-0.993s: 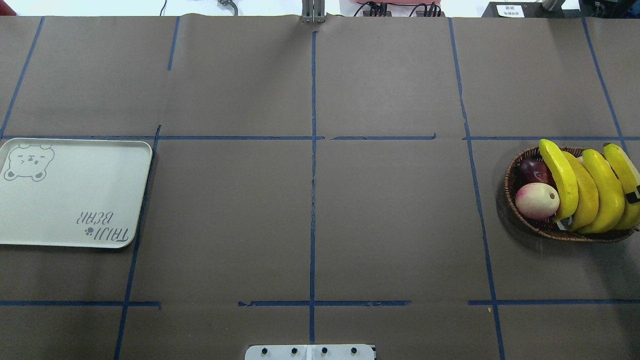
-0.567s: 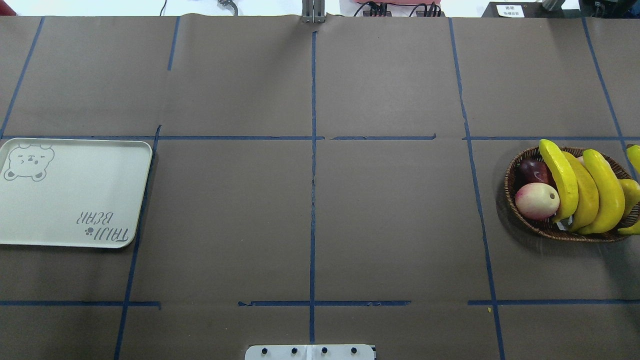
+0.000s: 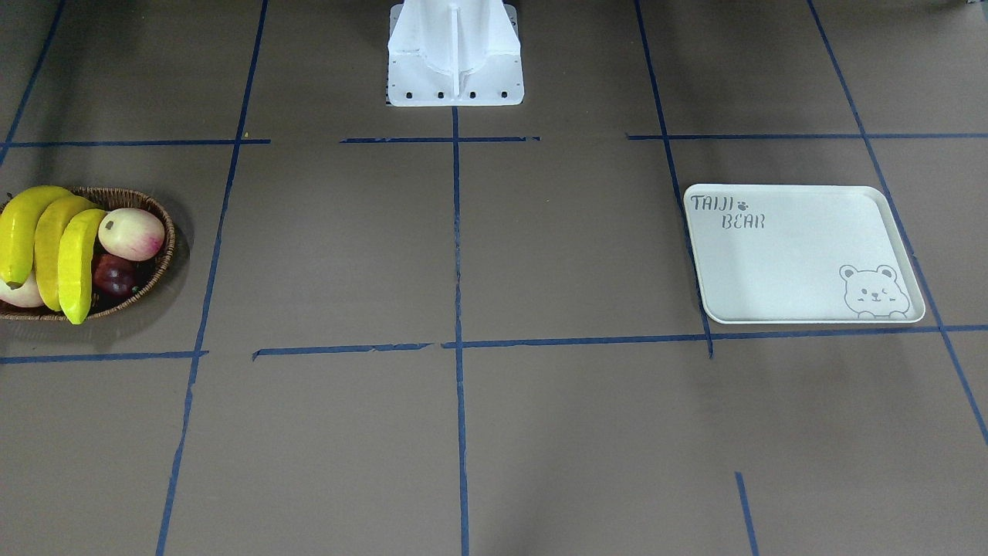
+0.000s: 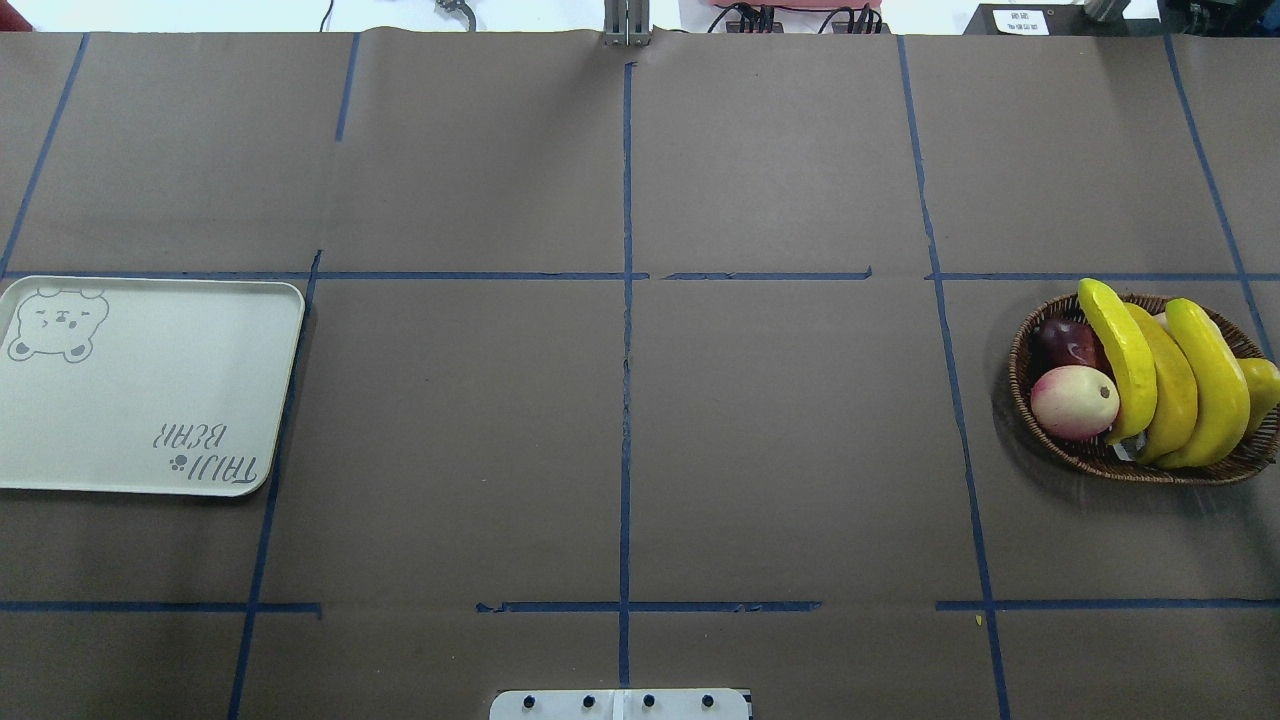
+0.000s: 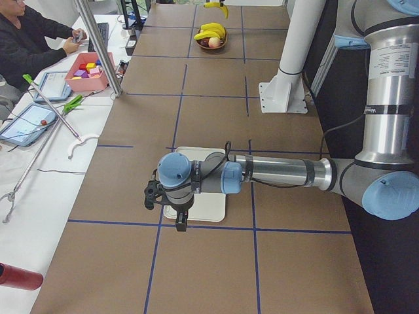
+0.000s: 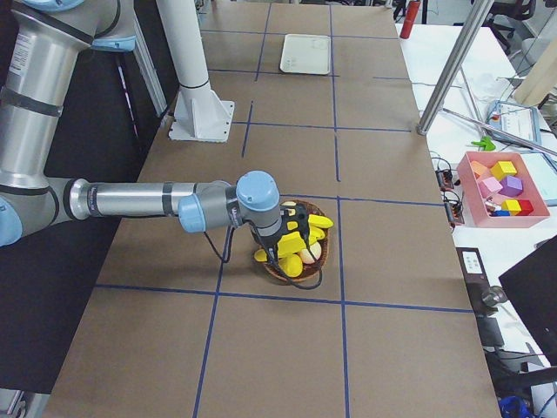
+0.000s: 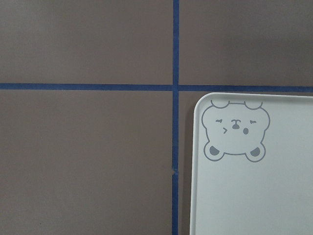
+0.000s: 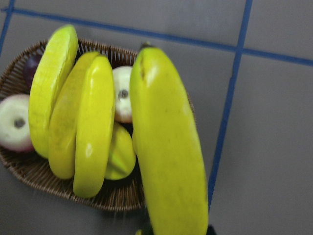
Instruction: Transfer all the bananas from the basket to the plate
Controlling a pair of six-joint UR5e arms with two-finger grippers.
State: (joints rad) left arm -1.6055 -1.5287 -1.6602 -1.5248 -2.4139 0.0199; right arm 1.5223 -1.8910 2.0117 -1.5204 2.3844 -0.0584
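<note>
1. My right gripper (image 6: 290,235) pinches one banana (image 8: 166,147) and holds it in the air over the basket (image 4: 1018,375). Only dark slivers, probably my fingers, show at the bottom edge of the wrist view.
2. That banana hangs clear of the fruit below, its length crossing above the basket's rim and the brown counter (image 4: 780,450) beside it.
3. Three more bananas (image 4: 1165,385) lie side by side in the basket, leaning on one another, their ends reaching past the rim.
4. A pink-white peach (image 4: 1073,402) and a dark red apple (image 4: 1065,340) sit beside them in the basket. A smaller yellow fruit (image 4: 1262,385) peeks out behind them.
5. The plate (image 4: 150,400) lies flat at the counter's opposite end, well apart from the basket.
6. My left gripper (image 5: 179,222) hangs above the plate's edge, pointing down. I cannot tell whether it is spread or pressed together.
</note>
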